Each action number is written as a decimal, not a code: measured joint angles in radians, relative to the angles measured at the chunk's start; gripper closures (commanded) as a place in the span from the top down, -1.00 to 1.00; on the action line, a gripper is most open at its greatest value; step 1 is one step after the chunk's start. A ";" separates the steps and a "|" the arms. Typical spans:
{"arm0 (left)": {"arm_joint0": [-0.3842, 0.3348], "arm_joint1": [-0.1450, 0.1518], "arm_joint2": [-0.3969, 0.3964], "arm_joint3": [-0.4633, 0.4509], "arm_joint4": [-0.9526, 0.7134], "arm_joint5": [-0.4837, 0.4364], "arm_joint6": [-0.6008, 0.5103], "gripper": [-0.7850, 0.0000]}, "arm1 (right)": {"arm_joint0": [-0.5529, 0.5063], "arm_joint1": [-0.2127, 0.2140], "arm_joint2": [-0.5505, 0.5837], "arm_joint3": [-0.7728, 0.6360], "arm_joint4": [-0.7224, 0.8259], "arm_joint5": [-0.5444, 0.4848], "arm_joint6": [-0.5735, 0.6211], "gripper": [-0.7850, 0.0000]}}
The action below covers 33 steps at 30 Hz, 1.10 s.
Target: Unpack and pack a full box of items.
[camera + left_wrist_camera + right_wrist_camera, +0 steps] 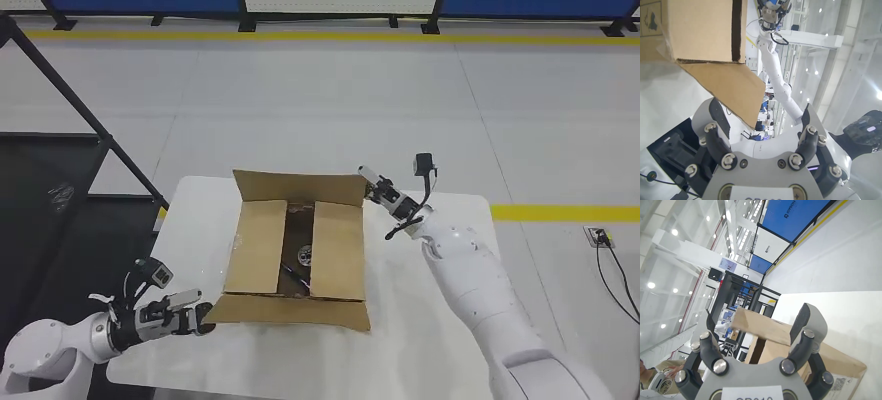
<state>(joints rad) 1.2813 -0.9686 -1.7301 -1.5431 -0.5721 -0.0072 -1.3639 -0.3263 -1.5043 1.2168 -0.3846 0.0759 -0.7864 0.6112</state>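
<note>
Cardboard, one box point(255, 245), sits mid-table point(200, 230) with its mouth up and four flaps loose. The slot between the two inner flaps runs near to far, and you cannot tell which side is longer. At the box's near-left flap corner, your left gripper point(760, 106) is spread wide around the flap tip. At its far-right corner, your right gripper point(756, 313) gapes wide at the flap edge.

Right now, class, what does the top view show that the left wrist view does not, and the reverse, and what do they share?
Top view: dark items through the gap between the cardboard box's flaps; a yellow floor line. Left wrist view: a printed symbol on the box's side; a flap corner seen between the fingers of the open left gripper. Both: the box, with the right gripper at its far corner.
</note>
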 measured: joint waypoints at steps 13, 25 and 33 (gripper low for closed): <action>0.013 -0.013 0.045 -0.108 -0.020 0.005 0.328 1.00 | -0.051 0.042 0.020 -0.220 0.031 -0.022 0.247 1.00; -0.027 -0.028 0.153 -0.163 0.058 0.014 0.549 1.00 | -0.214 0.090 0.040 -0.646 -0.077 0.274 0.303 1.00; -0.058 -0.033 0.196 -0.142 0.075 0.019 0.576 1.00 | -0.309 0.105 0.044 -0.828 -0.081 0.445 0.298 1.00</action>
<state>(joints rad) 1.2229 -1.0016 -1.5337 -1.6848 -0.4969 0.0122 -0.7882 -0.6352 -1.3988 1.2604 -1.2125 -0.0053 -0.3409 0.9096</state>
